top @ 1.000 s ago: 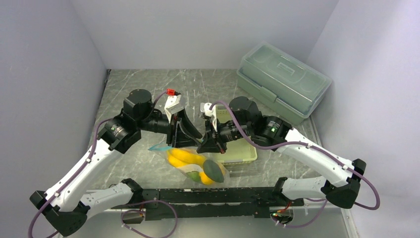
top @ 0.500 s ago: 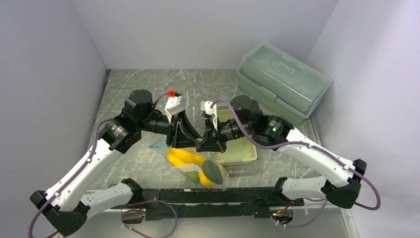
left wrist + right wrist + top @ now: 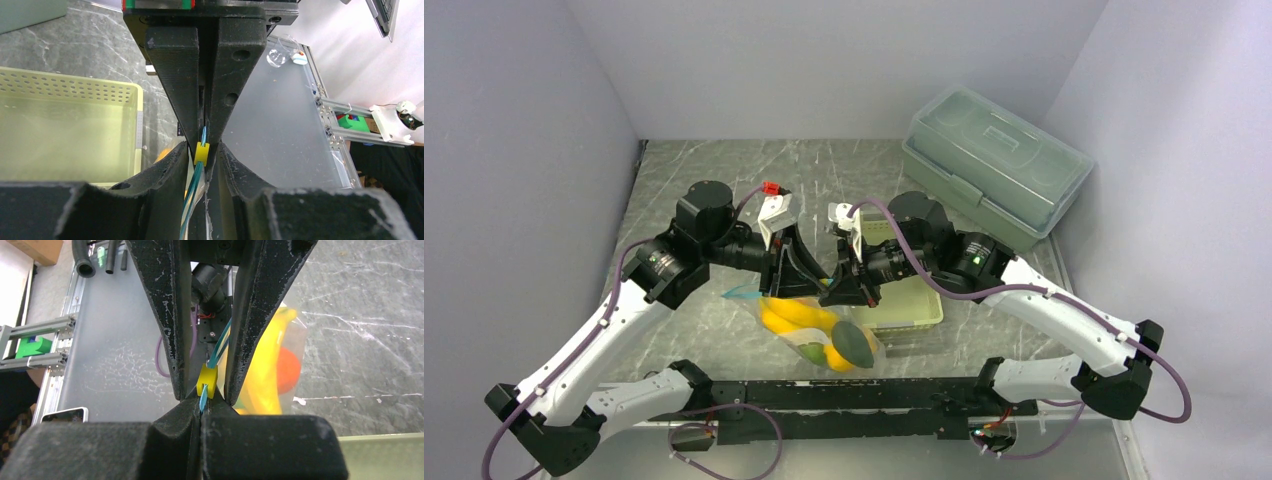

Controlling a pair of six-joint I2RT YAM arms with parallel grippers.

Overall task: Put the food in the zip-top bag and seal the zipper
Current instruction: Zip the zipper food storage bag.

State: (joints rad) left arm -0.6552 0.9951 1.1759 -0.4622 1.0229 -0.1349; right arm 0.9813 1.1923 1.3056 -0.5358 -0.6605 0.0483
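The clear zip-top bag (image 3: 824, 338) hangs between my two grippers, above the table. It holds the yellow bananas (image 3: 792, 315), the dark green avocado (image 3: 855, 346) and an orange ball (image 3: 289, 370). The light blue zipper (image 3: 192, 192) runs through my left gripper (image 3: 202, 150), whose jaws are still slightly open around it. A yellow slider (image 3: 201, 153) sits at its fingertips. My right gripper (image 3: 201, 407) is shut on the end of the zipper, right beside the slider (image 3: 207, 382). In the top view the left gripper (image 3: 802, 287) and the right gripper (image 3: 836, 292) almost touch.
The pale green perforated basket (image 3: 911, 305) stands just right of the bag, under the right arm, and shows in the left wrist view (image 3: 65, 125). A large translucent lidded box (image 3: 994, 165) sits at the back right. Walls close in left and right.
The two grippers have stayed close together along the zipper. The bag and its food hang about where they were.
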